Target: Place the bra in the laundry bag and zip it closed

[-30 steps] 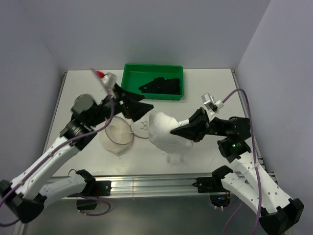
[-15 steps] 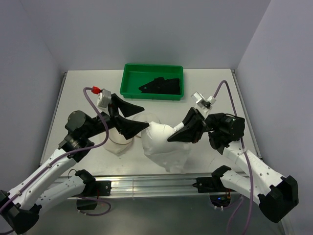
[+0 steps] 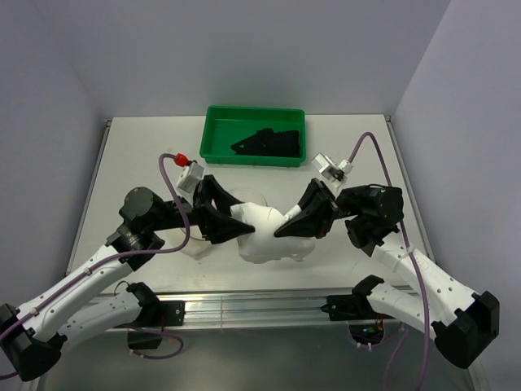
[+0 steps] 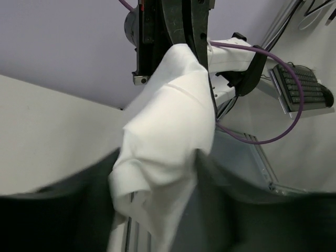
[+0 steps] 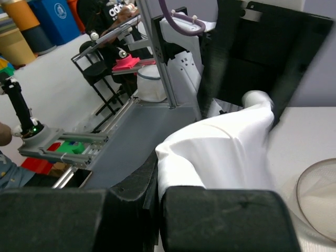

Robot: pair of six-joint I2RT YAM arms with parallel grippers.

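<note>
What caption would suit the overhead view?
Left gripper closes on one white fabric bundle held by right gripper; black bra lies in green tray.

**Desk:** What carries everything here?

**Photographer:** A white table (image 3: pixel 138 155) with a metal rail (image 3: pixel 244 303) running along its near edge.

**Desk:** And directly on it?

**Photographer:** A green tray (image 3: pixel 213 140) stands at the far edge, about centre. Well apart from it, toward the front, the white laundry bag (image 3: pixel 264 238) hangs bunched up in the air from the right gripper. Its underside is clear of the surface. Just to its left a round mesh piece (image 5: pixel 323 194) lies flat, partly hidden.
</note>
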